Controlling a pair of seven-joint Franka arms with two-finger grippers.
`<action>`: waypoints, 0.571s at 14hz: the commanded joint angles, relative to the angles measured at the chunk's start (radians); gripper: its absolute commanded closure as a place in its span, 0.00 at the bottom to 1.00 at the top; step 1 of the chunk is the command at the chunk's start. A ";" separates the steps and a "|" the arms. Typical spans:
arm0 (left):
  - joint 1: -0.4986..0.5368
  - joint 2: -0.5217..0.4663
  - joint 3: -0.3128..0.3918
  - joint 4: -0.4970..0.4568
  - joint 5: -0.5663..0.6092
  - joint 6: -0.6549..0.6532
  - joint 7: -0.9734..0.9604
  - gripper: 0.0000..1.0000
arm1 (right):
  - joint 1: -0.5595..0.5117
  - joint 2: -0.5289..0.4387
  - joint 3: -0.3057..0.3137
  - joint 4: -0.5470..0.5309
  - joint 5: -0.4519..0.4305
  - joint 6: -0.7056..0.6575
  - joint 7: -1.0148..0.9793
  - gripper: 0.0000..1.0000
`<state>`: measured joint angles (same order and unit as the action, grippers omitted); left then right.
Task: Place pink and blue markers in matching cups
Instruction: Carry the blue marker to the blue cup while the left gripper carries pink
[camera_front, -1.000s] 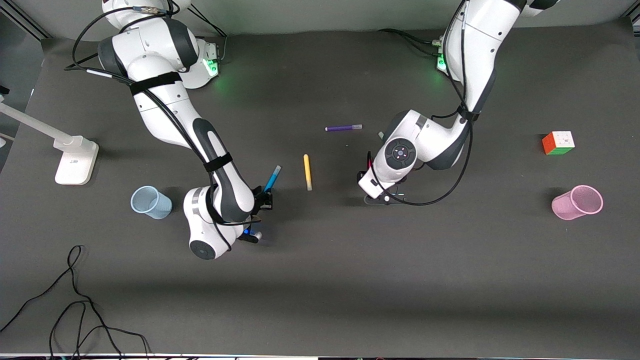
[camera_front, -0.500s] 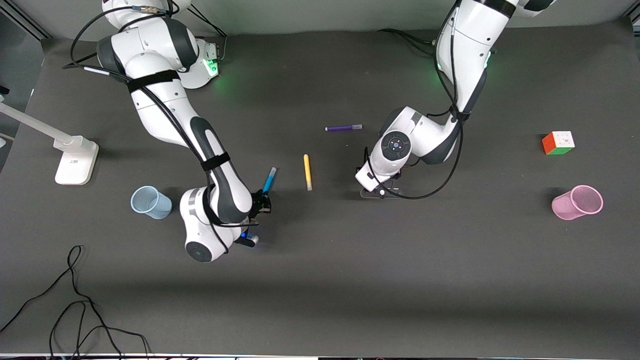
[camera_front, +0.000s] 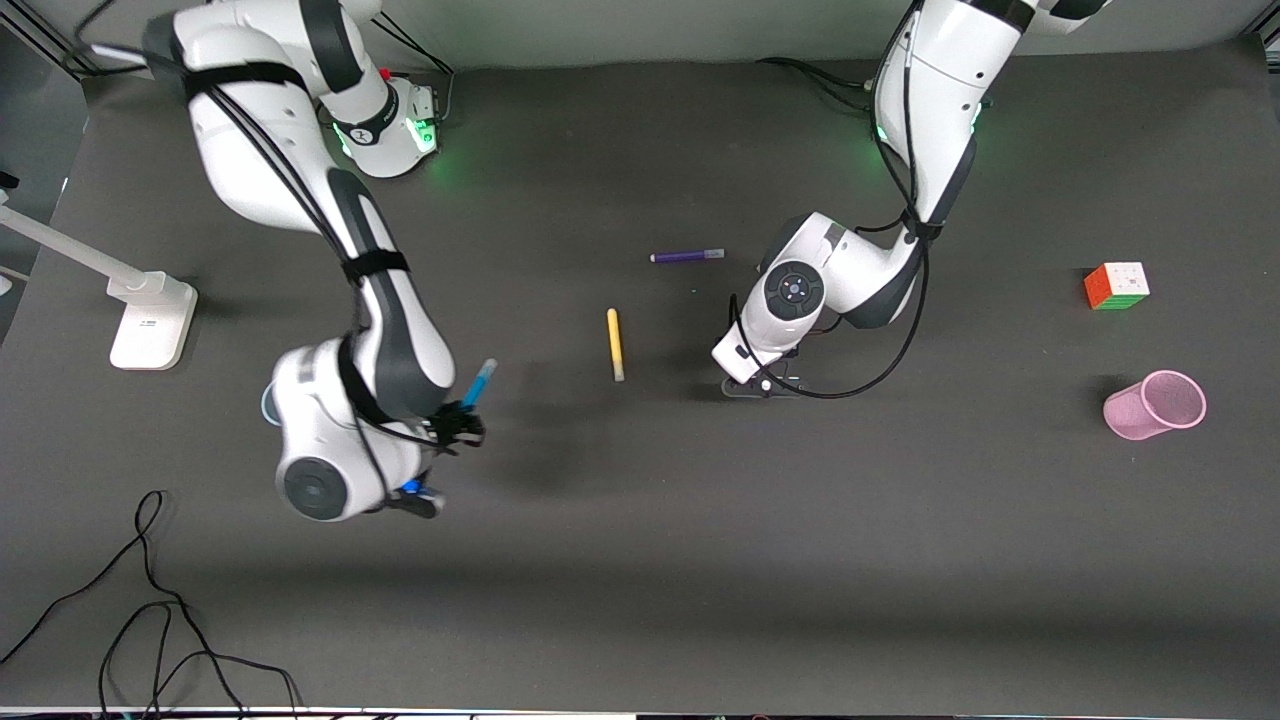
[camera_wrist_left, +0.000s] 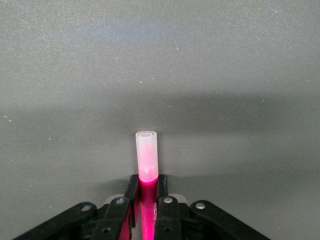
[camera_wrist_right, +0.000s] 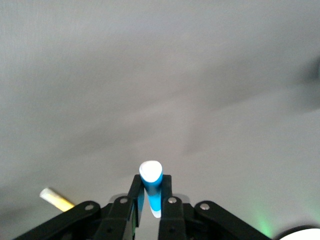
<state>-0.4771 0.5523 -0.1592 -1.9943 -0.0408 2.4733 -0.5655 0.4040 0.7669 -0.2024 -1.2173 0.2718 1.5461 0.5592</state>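
Note:
My right gripper (camera_front: 460, 425) is shut on the blue marker (camera_front: 479, 384) and holds it tilted in the air, beside the pale blue cup (camera_front: 267, 402). My right wrist hides nearly all of that cup. In the right wrist view the marker (camera_wrist_right: 151, 186) sticks out between the fingers (camera_wrist_right: 151, 181), white tip forward. My left gripper (camera_front: 762, 388) is low at the table's middle. In the left wrist view it (camera_wrist_left: 146, 181) is shut on the pink marker (camera_wrist_left: 147, 159), pale cap outward. The pink cup (camera_front: 1155, 404) stands upright at the left arm's end of the table.
A yellow marker (camera_front: 615, 344) lies between the two grippers and also shows in the right wrist view (camera_wrist_right: 56, 199). A purple marker (camera_front: 687, 256) lies farther from the camera. A colour cube (camera_front: 1117, 285), a white stand (camera_front: 150, 320) and loose cables (camera_front: 150, 600) are near the table's edges.
My right arm has swung toward its own end of the table with the blue marker, and now covers the blue cup. The left gripper has shifted only slightly and has closed on the pink marker.

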 joint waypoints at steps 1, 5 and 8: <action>-0.011 -0.018 0.007 -0.012 -0.007 0.009 -0.014 1.00 | 0.007 -0.105 -0.057 -0.063 -0.065 0.012 -0.034 1.00; 0.012 -0.099 0.013 0.002 0.004 -0.028 0.030 1.00 | 0.016 -0.315 -0.164 -0.273 -0.091 0.136 -0.181 1.00; 0.087 -0.179 0.014 0.058 0.005 -0.227 0.176 1.00 | 0.015 -0.518 -0.183 -0.550 -0.190 0.369 -0.205 1.00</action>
<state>-0.4418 0.4527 -0.1462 -1.9477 -0.0384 2.3619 -0.4616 0.3979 0.4343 -0.3794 -1.5073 0.1429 1.7554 0.3751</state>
